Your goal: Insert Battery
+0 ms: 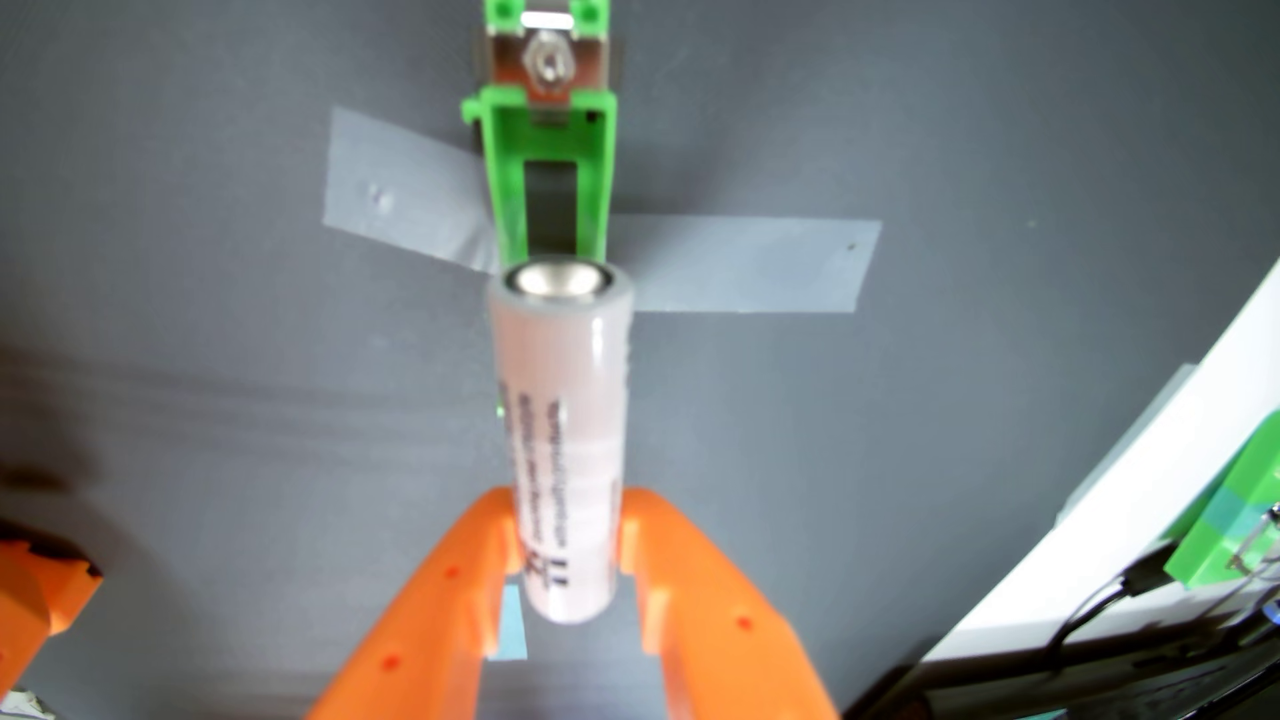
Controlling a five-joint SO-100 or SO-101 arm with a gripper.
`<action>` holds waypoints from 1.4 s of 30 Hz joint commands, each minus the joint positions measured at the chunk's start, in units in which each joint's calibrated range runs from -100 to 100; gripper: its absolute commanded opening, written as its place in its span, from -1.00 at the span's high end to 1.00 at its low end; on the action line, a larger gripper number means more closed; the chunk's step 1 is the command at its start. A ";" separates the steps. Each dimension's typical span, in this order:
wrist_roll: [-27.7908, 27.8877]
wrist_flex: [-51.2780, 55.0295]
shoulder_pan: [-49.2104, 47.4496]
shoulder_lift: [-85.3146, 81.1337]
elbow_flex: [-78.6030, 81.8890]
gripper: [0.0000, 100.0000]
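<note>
your gripper [564, 547] is clamped on the battery [562, 429], which points at the far green holder [547, 159] taped to the mat. pickup done; you have yet to seat it in the empty slot.

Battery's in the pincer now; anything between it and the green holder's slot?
Nothing visible. The battery, gripped between the orange pincer, points at the green holder, whose open slot looks empty up to the metal contact.

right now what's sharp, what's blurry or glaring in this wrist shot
In the wrist view the pink battery looks soft, its print smeared; glare sits on its metal end. The green battery holder is crisper, the orange gripper slightly blurred.
</note>
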 commanded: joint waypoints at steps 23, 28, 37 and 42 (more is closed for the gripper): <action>-0.25 -4.94 -1.63 -1.90 5.21 0.97; -0.30 -5.96 -1.63 -1.90 5.30 0.97; -0.30 -8.75 -1.63 -1.90 7.19 0.97; -0.30 -8.75 -1.63 -1.90 7.19 0.97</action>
